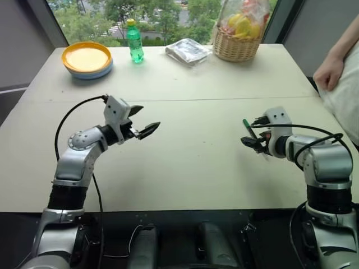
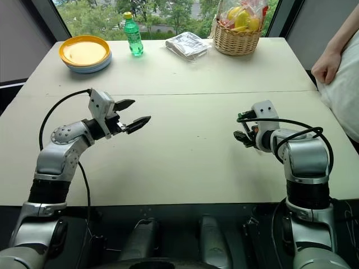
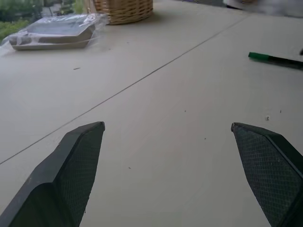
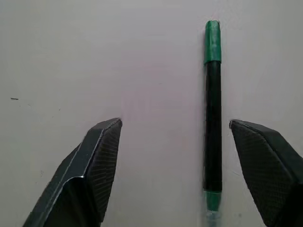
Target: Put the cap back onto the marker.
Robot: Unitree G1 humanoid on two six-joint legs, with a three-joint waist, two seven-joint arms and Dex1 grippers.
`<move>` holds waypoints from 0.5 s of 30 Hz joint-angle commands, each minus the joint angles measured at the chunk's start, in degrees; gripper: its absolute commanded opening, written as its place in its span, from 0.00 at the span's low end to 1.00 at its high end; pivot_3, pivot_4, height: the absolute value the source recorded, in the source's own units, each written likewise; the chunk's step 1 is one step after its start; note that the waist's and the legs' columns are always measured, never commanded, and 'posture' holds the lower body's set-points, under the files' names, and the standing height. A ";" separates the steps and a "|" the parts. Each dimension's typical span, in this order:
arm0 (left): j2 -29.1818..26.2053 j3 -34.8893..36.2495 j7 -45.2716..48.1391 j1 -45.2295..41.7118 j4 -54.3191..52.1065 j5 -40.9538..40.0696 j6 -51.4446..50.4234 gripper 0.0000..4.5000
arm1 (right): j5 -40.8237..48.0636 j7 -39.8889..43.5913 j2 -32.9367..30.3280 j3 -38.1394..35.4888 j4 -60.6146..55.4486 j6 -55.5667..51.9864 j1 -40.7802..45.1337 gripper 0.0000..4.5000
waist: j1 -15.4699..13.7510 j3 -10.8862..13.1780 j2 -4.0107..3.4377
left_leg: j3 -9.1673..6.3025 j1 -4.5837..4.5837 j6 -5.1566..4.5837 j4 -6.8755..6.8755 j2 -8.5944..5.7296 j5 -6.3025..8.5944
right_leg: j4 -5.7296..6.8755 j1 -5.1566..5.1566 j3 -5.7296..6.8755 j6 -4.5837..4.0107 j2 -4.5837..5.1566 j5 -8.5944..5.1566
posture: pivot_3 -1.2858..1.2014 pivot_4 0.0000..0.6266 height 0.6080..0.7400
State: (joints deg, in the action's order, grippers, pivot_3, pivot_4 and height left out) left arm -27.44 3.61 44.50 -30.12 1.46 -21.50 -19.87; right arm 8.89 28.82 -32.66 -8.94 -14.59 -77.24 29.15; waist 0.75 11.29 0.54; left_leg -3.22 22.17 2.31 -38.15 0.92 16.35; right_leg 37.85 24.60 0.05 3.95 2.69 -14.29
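We see the thin black marker with its green plastic cap on, lying on the beige table between the wide right pincer fingers, untouched; the left pincer is wide and empty.

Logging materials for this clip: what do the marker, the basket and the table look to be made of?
Marker: likely plastic, glossy black barrel with a matte green cap on its end; highlights run along the barrel.
Basket: woven wicker or straw, tan, weave visible.
Table: smooth matte beige surface, probably laminate; a seam crosses it.
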 commanded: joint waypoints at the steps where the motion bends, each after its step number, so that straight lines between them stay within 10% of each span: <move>1: 0.15 3.84 2.12 -2.57 -3.68 -5.97 -0.29 1.00 | 1.28 -1.00 -0.56 -0.71 -2.56 0.00 -0.02 0.99 | 0.04 0.00 0.00 | 0.01 0.00 0.00 0.00 0.00 0.00 | 0.00 0.00 0.00 0.00 0.01 0.00 | 0.52 0.24 1.00; 15: -3.03 0.52 10.65 -3.44 -3.51 -8.95 -3.96 1.00 | 4.01 -1.16 -4.29 0.18 -1.23 2.16 0.98 0.99 | 0.11 0.00 0.00 | 0.00 0.01 0.00 0.02 0.00 0.00 | -0.06 0.00 -0.01 0.00 -0.02 0.00 | 0.52 0.24 1.00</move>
State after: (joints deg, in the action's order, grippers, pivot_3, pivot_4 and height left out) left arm -30.26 4.53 54.12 -32.51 -1.74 -29.97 -23.73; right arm 12.24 27.50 -35.70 -8.07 -14.86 -76.05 29.03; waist 0.86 11.30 0.54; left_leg -3.22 22.17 2.31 -38.14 0.92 16.35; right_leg 37.79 24.59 0.04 3.95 2.67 -14.29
